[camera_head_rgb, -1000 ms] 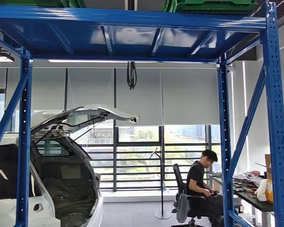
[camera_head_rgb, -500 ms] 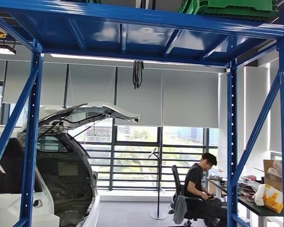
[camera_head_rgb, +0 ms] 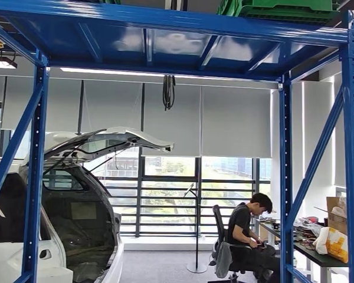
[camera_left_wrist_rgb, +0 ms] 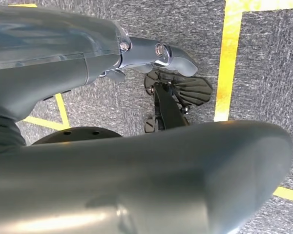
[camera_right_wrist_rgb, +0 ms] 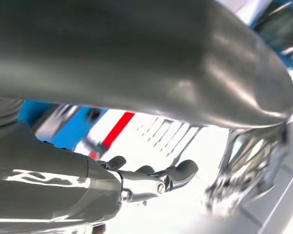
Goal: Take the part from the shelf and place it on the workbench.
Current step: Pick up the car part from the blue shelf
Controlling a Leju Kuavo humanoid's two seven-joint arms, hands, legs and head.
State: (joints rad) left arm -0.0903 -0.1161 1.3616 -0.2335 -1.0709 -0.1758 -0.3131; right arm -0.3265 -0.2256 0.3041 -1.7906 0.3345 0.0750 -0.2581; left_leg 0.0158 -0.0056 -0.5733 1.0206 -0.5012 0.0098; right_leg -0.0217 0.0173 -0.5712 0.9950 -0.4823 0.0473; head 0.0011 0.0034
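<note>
Blue shelf framing was seen overhead; the part was not made out. Left hand hung released; right hand, loosely curled, could not be judged; gaze should be lowered first

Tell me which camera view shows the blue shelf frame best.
The head view: the blue shelf frame spans it, with uprights on both sides and a green crate on top. The right wrist view catches blurred blue patches that may be the frame; the left wrist view faces the carpet.
</note>
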